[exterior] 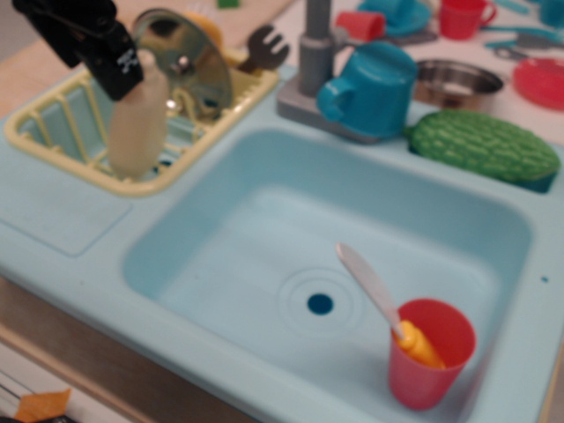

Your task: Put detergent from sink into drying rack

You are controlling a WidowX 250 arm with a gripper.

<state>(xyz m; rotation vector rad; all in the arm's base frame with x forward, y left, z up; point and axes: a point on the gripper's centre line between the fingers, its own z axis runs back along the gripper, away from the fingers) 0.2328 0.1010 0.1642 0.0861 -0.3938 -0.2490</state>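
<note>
Nearest the camera, at about five o'clock in the view, a red cup [431,353] stands upright in the light blue sink [264,220], in the basin's near right corner. A utensil with a yellow-orange end and a pale grey handle [370,286] rests in the cup, its handle leaning up and toward eleven o'clock. Just beside that handle, at the basin's floor, lies the dark blue drain hole [320,304].

Farther back, at ten o'clock, the pale yellow drying rack [53,145] sits on the blue counter [53,220] left of the basin. The cream-beige detergent [138,123] stands upright inside the rack, toward its near side. The black pincer [110,57] is at the bottle's top from the upper left, touching its cap region; the blur hides whether it is pinching the bottle or spread. Behind the bottle a round shiny metal lid [189,62] leans tilted in the rack, with a dark brown toy fork [267,46] at the rack's far corner.

At twelve o'clock rises a grey faucet [313,44], with a teal cup [370,88] just beside it. At two o'clock a bumpy green bitter gourd [483,145] lies along the sink's far rim, and beyond it stand a steel pot [458,81] and red dishes, too blurred to detail
</note>
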